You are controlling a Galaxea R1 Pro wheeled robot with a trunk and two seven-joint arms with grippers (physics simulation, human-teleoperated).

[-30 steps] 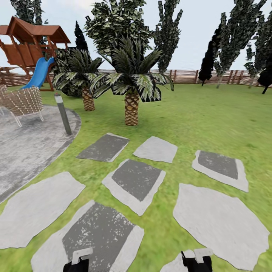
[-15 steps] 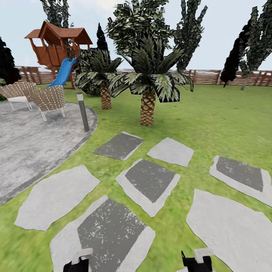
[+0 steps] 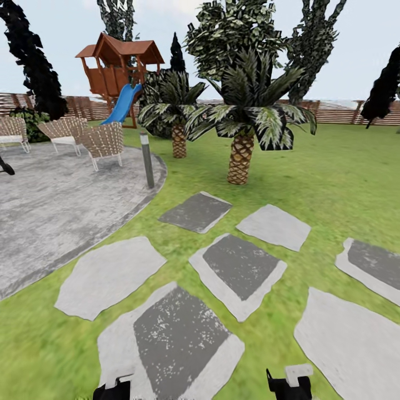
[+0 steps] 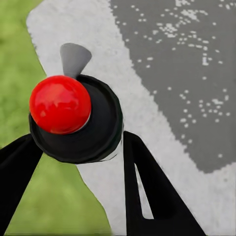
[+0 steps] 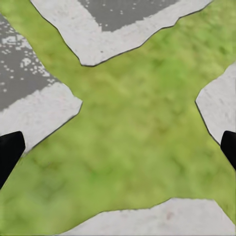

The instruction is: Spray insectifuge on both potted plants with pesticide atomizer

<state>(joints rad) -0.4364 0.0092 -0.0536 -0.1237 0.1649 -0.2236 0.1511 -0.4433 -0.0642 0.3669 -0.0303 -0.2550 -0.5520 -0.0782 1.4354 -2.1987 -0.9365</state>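
Both potted plants are out of view. I am in the garden, on the lawn (image 3: 333,183) among grey stepping stones (image 3: 239,266). My left gripper (image 3: 118,384) and right gripper (image 3: 289,382) peek in at the near edge of the head view. In the left wrist view the left gripper (image 4: 81,142) has its black fingers (image 4: 147,187) apart over stone and grass, with the pesticide atomizer's black round top and red knob (image 4: 60,103) between them. The right gripper (image 5: 118,152) is open above grass, fingers (image 5: 9,152) wide apart.
The round grey patio (image 3: 50,205) lies to the left with several woven chairs (image 3: 103,141) and a grey bollard lamp (image 3: 148,161) at its rim. Two palms (image 3: 240,158) stand ahead. A wooden playhouse with a blue slide (image 3: 123,103) and the slatted fence (image 3: 344,114) are beyond.
The whole head view has swung left: palms, stones and lamp shifted right in the picture, and more patio and chairs came into sight. Both grippers hold the same pose.
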